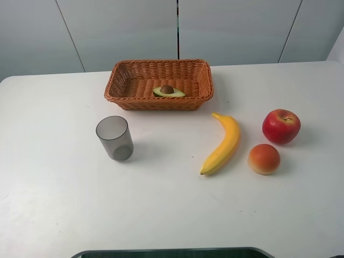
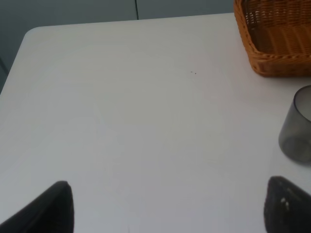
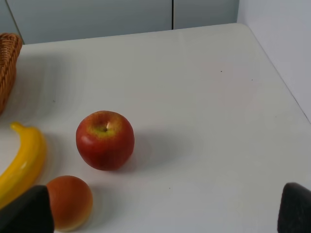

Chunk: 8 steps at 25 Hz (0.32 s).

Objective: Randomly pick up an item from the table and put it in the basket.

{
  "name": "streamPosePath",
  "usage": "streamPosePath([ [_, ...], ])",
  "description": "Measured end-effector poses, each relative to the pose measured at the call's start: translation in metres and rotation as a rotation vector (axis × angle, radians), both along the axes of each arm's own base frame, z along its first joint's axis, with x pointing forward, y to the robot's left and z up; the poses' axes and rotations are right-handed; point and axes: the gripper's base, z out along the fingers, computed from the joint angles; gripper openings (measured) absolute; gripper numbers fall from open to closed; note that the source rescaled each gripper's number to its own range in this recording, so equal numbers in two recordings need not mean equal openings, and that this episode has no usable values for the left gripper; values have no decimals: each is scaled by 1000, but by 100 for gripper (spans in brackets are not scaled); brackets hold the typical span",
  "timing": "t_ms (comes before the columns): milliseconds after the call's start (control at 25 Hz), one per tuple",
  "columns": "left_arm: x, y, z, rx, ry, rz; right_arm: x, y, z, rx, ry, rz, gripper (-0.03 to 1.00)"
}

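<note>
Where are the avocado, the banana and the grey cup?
avocado (image 1: 168, 91), exterior high view, on its brown pit, inside the basket.
banana (image 1: 224, 145), exterior high view, mid-curve of its peel.
grey cup (image 1: 115, 138), exterior high view, on its side wall.

Grey cup (image 1: 115, 138), banana (image 1: 223, 143), red apple (image 1: 281, 126), peach (image 1: 264, 159)

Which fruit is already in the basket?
The avocado half. It lies inside the basket; the banana, apple and peach sit on the table.
</note>
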Motion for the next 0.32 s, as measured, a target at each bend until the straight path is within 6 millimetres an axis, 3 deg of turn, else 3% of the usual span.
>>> streamPosePath([
  [320, 0, 0, 0, 0, 0, 0, 0, 0, 0, 0, 0, 36, 100],
])
